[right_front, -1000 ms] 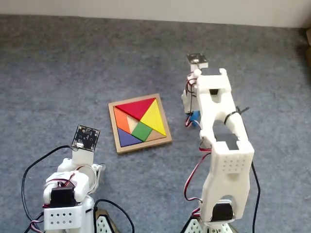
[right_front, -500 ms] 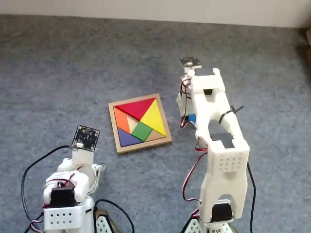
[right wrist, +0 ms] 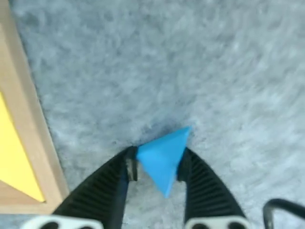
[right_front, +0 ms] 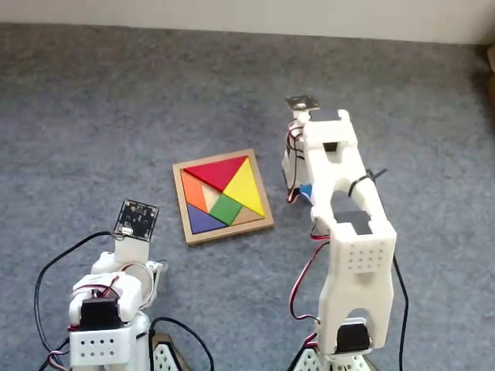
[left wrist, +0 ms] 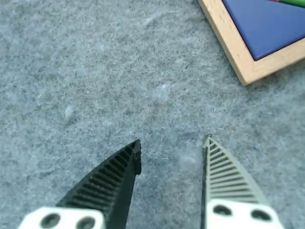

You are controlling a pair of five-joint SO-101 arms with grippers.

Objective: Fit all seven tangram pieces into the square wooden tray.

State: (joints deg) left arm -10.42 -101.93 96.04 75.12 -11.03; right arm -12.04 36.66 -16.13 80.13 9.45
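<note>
The square wooden tray (right_front: 266,195) lies mid-table holding red, yellow, orange, green and dark blue pieces; bare wood shows at its near right corner. My right gripper (right wrist: 157,164) is closing on a light blue triangle (right wrist: 163,155), lying on the carpet to the right of the tray's rim (right wrist: 27,119). In the high view that blue triangle (right_front: 307,192) peeks out under the right arm, close to the tray's right edge. My left gripper (left wrist: 171,155) stands open over bare carpet near the tray's near left corner (left wrist: 238,62), with nothing between its fingers.
Grey carpet covers the whole table. The right arm (right_front: 344,201) stretches over the area to the right of the tray. The left arm's base (right_front: 108,309) sits at the near left with cables trailing beside it.
The right arm has come slightly lower and nearer, its gripper closing on the light blue triangle. The left arm has not moved.
</note>
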